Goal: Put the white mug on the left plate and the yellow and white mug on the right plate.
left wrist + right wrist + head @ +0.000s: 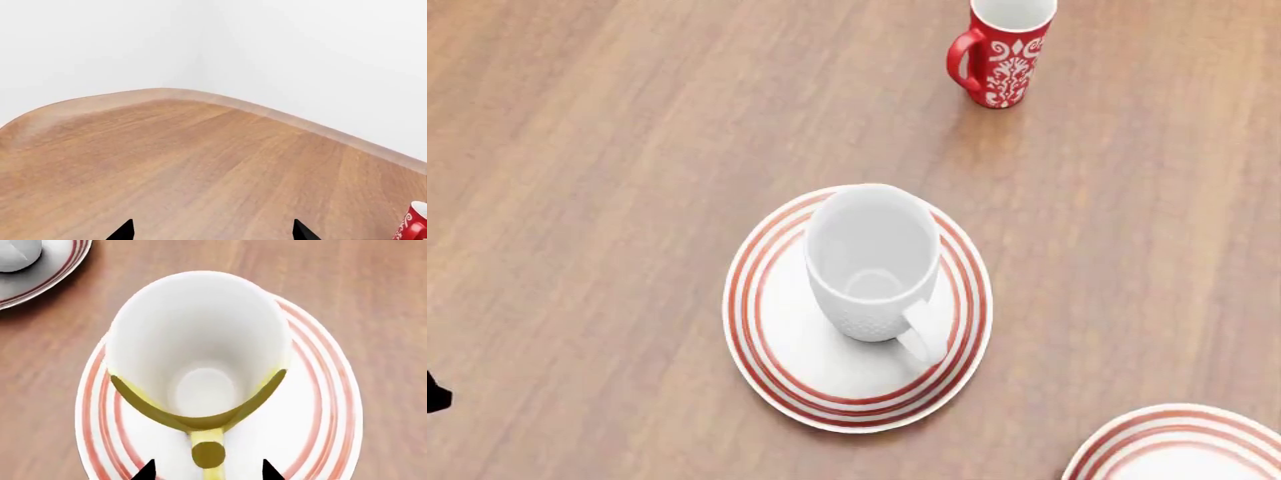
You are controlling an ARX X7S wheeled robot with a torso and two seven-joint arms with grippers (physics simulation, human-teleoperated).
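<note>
Spanning every view, the wooden desk [587, 180] shows smooth grain and a rounded corner. On it the left plate [774, 380], glossy and red-ringed, carries the upright white mug [872, 262]. The right plate [320, 405] bears the yellow and white mug [200, 360], its handle lying between the right tool's [207, 471] parted tips, apparently released. The left tool [212, 230] hangs open over bare wood near a red mug [1004, 52].

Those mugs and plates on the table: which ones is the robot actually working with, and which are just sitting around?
Part of the job:
white mug, on the left plate
yellow and white mug, on the right plate

Just lying about:
red mug, standing on the table
</note>
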